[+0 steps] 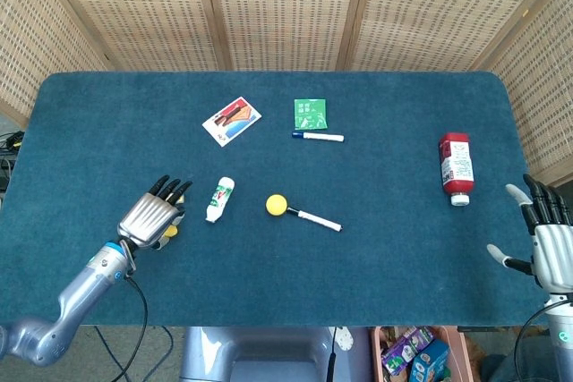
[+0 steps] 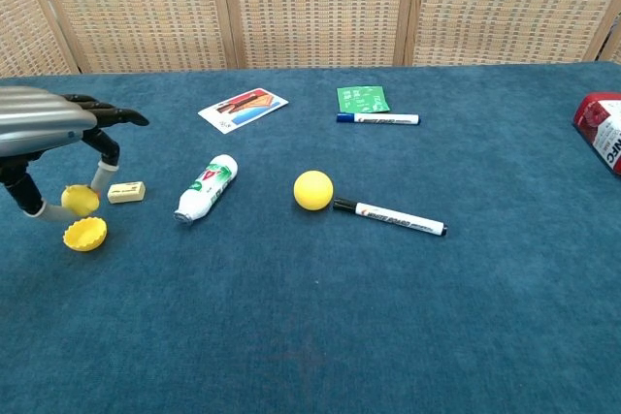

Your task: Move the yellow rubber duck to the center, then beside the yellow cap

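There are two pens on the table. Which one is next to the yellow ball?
The black-capped marker: its cap end lies right by the yellow ball. The blue-capped marker sits farther back, just below the green packet.

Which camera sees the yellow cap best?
The chest view: the yellow cap lies in plain sight on the cloth, just below the left hand. In the head view that hand covers it almost completely.

The left hand (image 1: 154, 217) hides most of the yellow duck (image 2: 80, 200); the red bottle (image 2: 604, 129) is cut off.
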You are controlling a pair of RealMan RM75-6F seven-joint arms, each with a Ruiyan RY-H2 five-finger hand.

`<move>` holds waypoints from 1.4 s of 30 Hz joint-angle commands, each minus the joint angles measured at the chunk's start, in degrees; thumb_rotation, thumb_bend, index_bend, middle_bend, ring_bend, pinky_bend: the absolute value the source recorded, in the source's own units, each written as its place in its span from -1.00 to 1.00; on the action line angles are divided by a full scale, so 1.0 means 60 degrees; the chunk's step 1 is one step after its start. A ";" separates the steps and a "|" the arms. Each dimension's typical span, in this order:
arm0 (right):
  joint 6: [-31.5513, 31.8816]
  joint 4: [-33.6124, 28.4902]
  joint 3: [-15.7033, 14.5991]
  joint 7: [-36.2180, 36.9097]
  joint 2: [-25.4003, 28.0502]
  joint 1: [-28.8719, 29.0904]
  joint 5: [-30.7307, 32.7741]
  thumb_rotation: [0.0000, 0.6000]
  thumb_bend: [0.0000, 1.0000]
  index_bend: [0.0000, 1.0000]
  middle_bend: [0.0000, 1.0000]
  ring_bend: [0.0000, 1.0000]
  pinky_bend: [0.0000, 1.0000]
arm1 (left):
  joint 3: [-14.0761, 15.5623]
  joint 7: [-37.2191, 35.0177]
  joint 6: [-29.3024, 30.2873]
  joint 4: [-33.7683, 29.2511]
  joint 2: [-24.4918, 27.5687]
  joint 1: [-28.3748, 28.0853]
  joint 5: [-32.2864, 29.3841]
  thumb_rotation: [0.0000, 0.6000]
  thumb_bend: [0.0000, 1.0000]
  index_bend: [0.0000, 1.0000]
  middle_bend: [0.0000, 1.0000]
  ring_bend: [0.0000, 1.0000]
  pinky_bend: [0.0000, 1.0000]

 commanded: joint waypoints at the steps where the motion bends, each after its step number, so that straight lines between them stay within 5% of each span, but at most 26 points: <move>1: -0.0002 -0.0007 0.0001 -0.0009 -0.0002 -0.0005 -0.0005 1.00 -0.97 -1.00 -1.00 -1.00 -1.00 | 0.0040 -0.0454 -0.0171 0.0496 -0.0154 0.0264 0.0055 1.00 -0.35 0.09 -1.00 -1.00 -1.00; 13: -0.0115 0.0005 0.0036 -0.0016 0.0001 -0.0002 0.0062 1.00 -0.97 -1.00 -1.00 -1.00 -1.00 | -0.0394 -0.0775 -0.0784 0.1747 -0.0861 0.0350 -0.0190 1.00 -0.34 0.09 -1.00 -1.00 -1.00; 30: -0.0190 -0.0004 0.0067 -0.0066 -0.0008 -0.0005 0.0113 1.00 -0.97 -1.00 -1.00 -1.00 -1.00 | -0.0550 -0.0266 -0.1096 0.1914 -0.1045 0.0394 -0.0629 1.00 -0.32 0.07 -1.00 -1.00 -1.00; 35: -0.0186 -0.0051 0.0066 -0.0080 0.0020 -0.0020 0.0103 1.00 -0.97 -1.00 -1.00 -1.00 -1.00 | -0.0571 0.0045 -0.1092 0.1890 -0.1065 0.0407 -0.0891 1.00 -0.30 -0.44 -1.00 -1.00 -1.00; 42: -0.0148 -0.0096 0.0067 -0.0079 0.0042 -0.0046 0.0077 1.00 -0.97 -1.00 -1.00 -1.00 -1.00 | -0.0678 -0.0017 -0.1120 0.1539 -0.0842 0.0417 -0.1019 1.00 -0.40 -0.88 -1.00 -1.00 -1.00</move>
